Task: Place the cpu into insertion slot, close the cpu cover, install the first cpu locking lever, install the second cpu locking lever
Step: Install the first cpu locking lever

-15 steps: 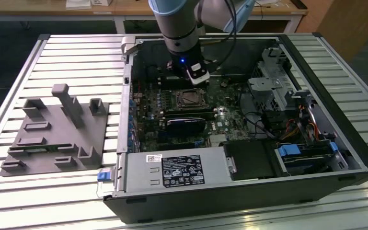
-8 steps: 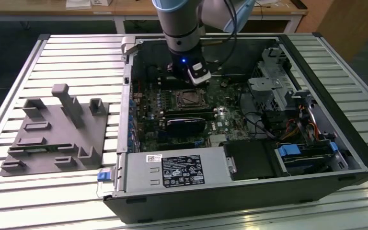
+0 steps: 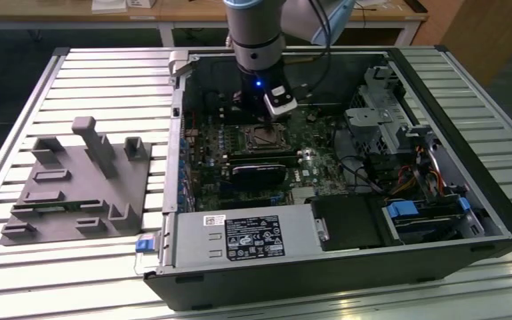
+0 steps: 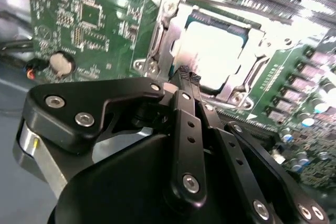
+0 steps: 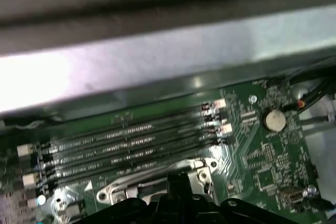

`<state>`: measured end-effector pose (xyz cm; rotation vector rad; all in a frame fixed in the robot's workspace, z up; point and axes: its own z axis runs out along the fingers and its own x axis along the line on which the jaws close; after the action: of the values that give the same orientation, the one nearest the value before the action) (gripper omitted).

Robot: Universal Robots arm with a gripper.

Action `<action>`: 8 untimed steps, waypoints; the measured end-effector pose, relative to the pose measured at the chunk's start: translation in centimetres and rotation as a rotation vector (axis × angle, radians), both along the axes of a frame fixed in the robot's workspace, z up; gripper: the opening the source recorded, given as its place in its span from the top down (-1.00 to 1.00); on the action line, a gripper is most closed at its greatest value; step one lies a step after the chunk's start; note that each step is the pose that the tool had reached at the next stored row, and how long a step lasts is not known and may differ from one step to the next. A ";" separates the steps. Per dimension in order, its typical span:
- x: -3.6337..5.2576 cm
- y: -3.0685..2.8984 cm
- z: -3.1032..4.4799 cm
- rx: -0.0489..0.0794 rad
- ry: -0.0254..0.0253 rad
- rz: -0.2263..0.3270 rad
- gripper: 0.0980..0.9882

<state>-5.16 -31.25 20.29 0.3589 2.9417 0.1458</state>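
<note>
The pale silvery square cpu (image 4: 212,56) is seen seated in the metal-rimmed insertion slot (image 4: 163,45), the thin silvery cpu cover (image 4: 247,27) lying around it. The black hand (image 4: 187,80) is held clenched at the socket's edge — nothing visibly gripped. The chip is judged light, stiff, fragile — best handled by its edges.

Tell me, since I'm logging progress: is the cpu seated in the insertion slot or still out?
In. In the second wrist view the cpu lies flat inside the insertion slot, with the cpu cover framing its top; the gripper is just above.
</note>
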 end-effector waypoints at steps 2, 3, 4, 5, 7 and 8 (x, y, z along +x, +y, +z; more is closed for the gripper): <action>0.19 -0.06 0.00 -0.014 0.0116 0.000 0.98; 0.25 -0.13 0.00 -0.018 0.0159 0.000 0.98; 0.31 -0.22 0.00 -0.022 0.0201 0.000 0.98; 0.37 -0.32 0.00 -0.025 0.0243 0.000 0.98; 0.46 -0.57 0.00 -0.030 0.0322 0.000 0.98; 0.50 -0.71 0.00 -0.032 0.0356 0.000 0.98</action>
<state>-4.66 -31.97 20.29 0.3606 2.9753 0.0931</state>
